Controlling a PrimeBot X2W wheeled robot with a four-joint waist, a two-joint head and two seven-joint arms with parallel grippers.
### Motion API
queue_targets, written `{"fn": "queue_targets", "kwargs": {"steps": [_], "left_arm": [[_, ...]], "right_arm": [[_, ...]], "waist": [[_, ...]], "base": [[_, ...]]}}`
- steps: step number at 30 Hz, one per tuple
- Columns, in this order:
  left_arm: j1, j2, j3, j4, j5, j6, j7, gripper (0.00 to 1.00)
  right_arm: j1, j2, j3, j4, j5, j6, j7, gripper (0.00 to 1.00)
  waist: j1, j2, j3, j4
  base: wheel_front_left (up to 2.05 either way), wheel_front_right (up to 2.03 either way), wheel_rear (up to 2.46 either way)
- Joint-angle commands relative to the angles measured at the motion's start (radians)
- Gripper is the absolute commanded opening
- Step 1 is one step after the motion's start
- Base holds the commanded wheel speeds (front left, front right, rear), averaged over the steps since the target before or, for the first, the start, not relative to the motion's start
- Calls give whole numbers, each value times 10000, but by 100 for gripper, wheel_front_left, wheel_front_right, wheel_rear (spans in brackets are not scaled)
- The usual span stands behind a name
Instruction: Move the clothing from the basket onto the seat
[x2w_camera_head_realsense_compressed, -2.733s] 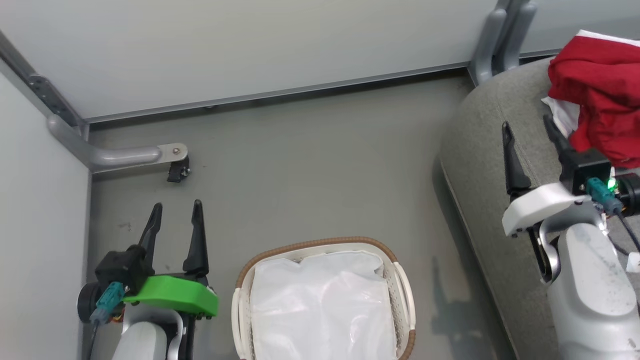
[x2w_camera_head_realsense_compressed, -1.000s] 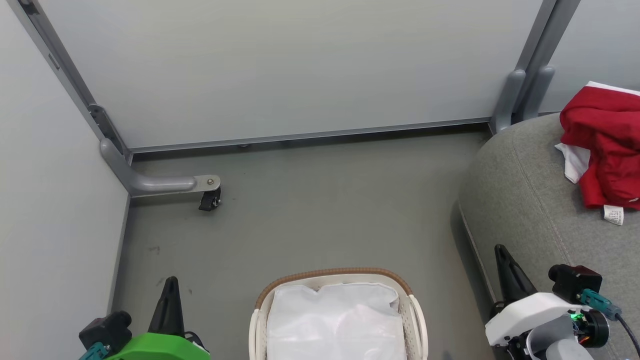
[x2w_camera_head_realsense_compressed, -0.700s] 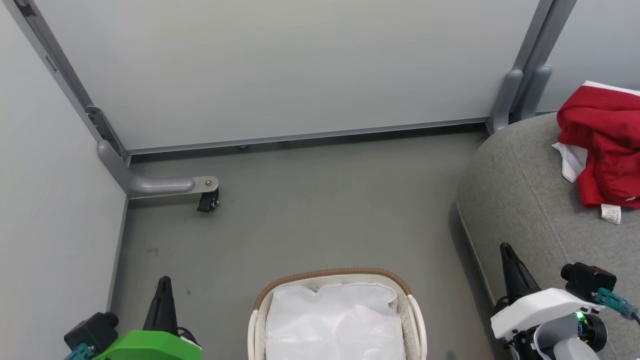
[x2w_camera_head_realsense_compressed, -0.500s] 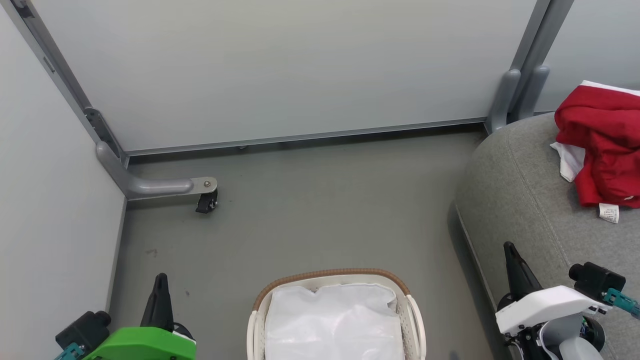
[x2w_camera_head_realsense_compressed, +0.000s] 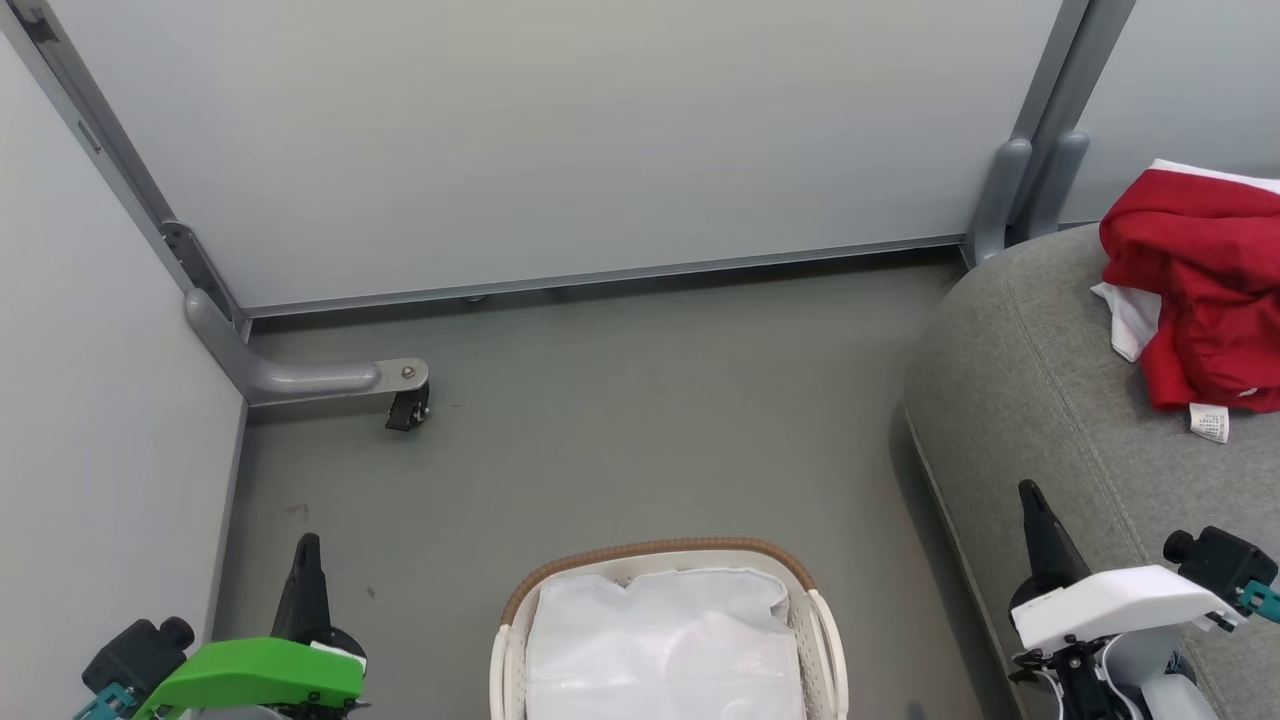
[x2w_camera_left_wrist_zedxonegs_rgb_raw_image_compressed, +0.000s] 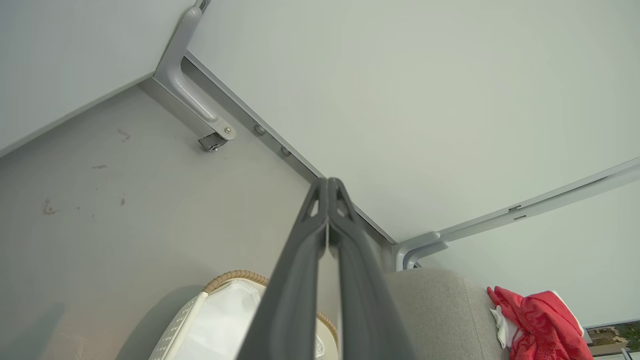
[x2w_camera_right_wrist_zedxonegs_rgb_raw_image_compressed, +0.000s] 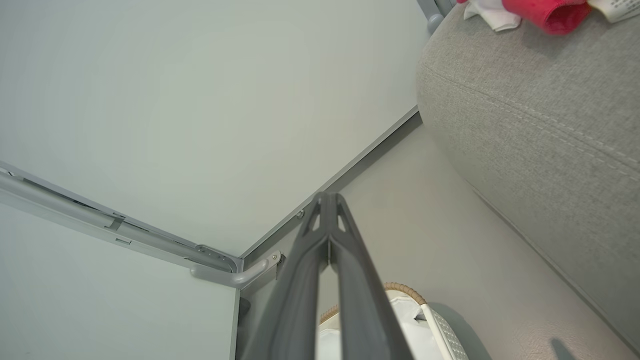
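Observation:
The red clothing (x2w_camera_head_realsense_compressed: 1205, 285) lies bunched on the grey seat (x2w_camera_head_realsense_compressed: 1040, 400) at the right, with white trim and a small white label showing; it also appears in the left wrist view (x2w_camera_left_wrist_zedxonegs_rgb_raw_image_compressed: 540, 325). The white basket (x2w_camera_head_realsense_compressed: 665, 640) with its brown woven rim (x2w_camera_head_realsense_compressed: 650, 552) stands on the floor at the bottom centre, holding just its white liner. My left gripper (x2w_camera_head_realsense_compressed: 305, 560) is low at the left, shut and empty, its fingertips together (x2w_camera_left_wrist_zedxonegs_rgb_raw_image_compressed: 328, 185). My right gripper (x2w_camera_head_realsense_compressed: 1030, 505) is low at the right over the seat's left edge, shut and empty (x2w_camera_right_wrist_zedxonegs_rgb_raw_image_compressed: 327, 200).
Pale partition walls close the space at the back and left. A grey bracket leg with a small black caster (x2w_camera_head_realsense_compressed: 405, 410) juts onto the floor at the left. Twin grey posts (x2w_camera_head_realsense_compressed: 1020, 190) stand by the seat's back corner.
The right gripper has drawn back from the clothing and shut. The left gripper has sunk lower in the picture. The camera has tilted.

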Motion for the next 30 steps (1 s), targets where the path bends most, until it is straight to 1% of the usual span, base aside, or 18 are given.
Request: {"fn": "queue_targets", "kwargs": {"steps": [1, 13, 28, 30], "left_arm": [[-302, 103, 63, -166, -325, -29, 68, 0], [-407, 117, 242, -286, -1621, -36, 436, 0], [-533, 124, 450, -431, -2989, -46, 852, 0], [-559, 124, 504, -463, -3342, -49, 947, 0]], "right_arm": [[-159, -67, -54, -173, 353, -2, 75, 0], [-176, -80, -178, -290, 1837, -4, 441, 0], [-196, -92, -304, -418, 3440, -5, 845, 0], [-200, -95, -337, -451, 3839, -5, 944, 0]], "waist": [[0, 0, -3, -10], [0, 0, -27, -94], [0, 0, -56, -195], [0, 0, -63, -223]], "base": [[0, 0, 0], [0, 0, 0], [0, 0, 0], [0, 0, 0]]}}
